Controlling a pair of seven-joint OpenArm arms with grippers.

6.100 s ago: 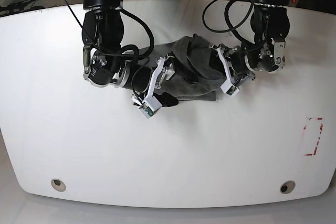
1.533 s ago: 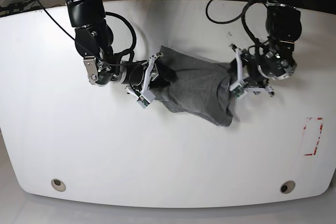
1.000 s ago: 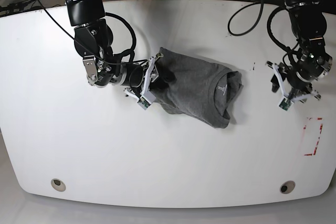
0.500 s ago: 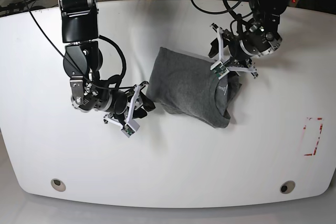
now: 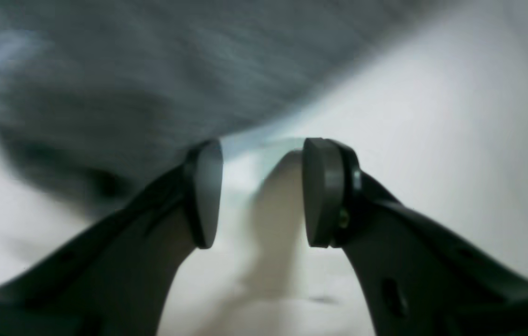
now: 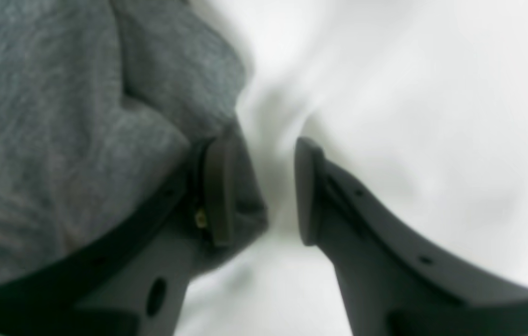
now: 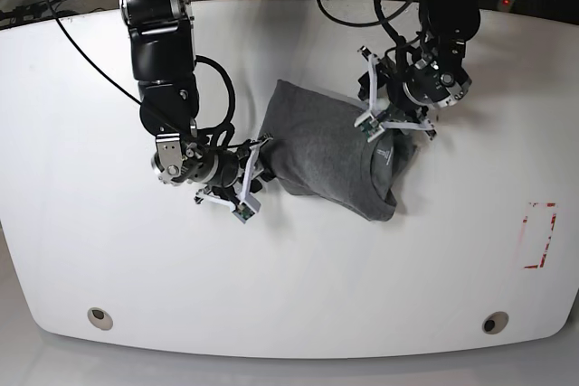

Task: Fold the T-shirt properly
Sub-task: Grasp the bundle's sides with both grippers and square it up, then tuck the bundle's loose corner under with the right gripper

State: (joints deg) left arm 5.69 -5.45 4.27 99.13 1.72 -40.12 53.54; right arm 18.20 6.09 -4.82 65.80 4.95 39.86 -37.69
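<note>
The T-shirt (image 7: 330, 155) lies in a compact grey bundle near the middle of the desk (image 7: 289, 287), collar at its 3 o'clock side, edges uneven. Half a second ago the right hand (image 7: 251, 178) was further off; now it is at the bundle's 9 o'clock edge, partly open. The left hand (image 7: 380, 119) stays at 1 o'clock, partly open, holding nothing. I judge another fold is coming.

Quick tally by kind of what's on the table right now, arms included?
T-shirt: 1
Grippers: 2, the left gripper and the right gripper, both at the shirt's edges with jaws apart
Red tape mark: 1
Table holes: 2
Total: 6
</note>
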